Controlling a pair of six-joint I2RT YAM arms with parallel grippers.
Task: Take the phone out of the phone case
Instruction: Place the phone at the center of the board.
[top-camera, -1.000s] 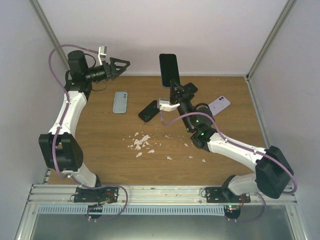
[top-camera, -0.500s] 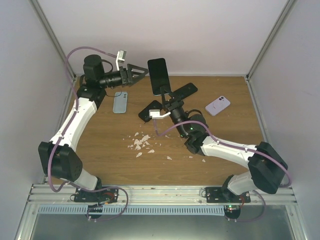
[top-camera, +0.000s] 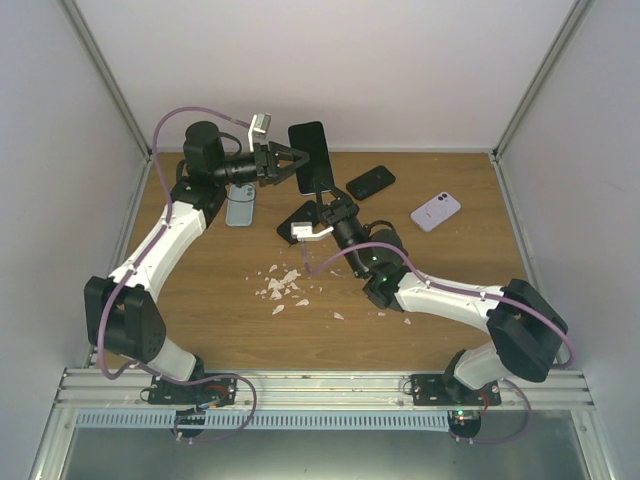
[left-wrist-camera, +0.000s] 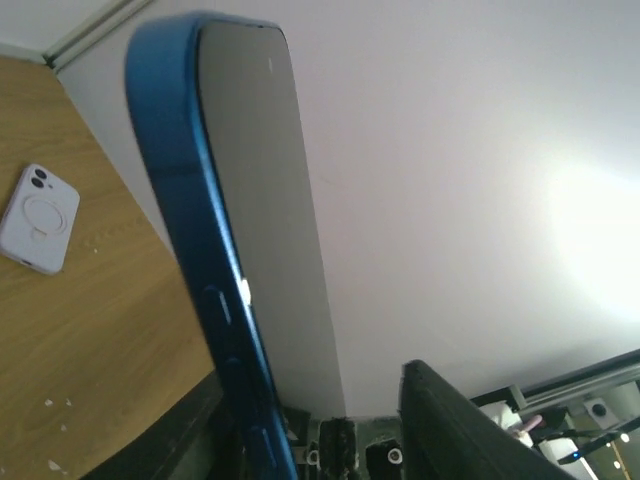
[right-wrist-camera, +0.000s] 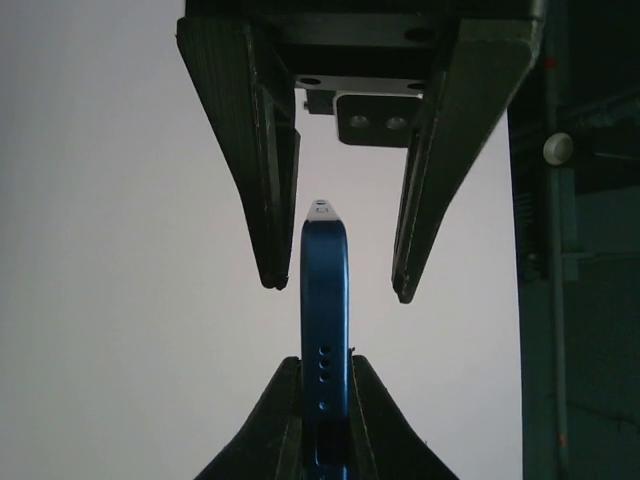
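Wooden table (top-camera: 200, 300), pale blue case (top-camera: 239, 208), black phone-shaped item (top-camera: 370, 182), lilac case (top-camera: 436, 211), scattered white scraps (top-camera: 281, 286)

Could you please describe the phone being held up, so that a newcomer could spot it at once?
Look above the far edge of the wooden table, by the back wall. There the right hand clamps the lower end of an upright phone in a blue case. It alone is lifted; the black phone, lilac phone and light blue phone lie flat.

The phone (left-wrist-camera: 255, 230) runs off the bottom edge.
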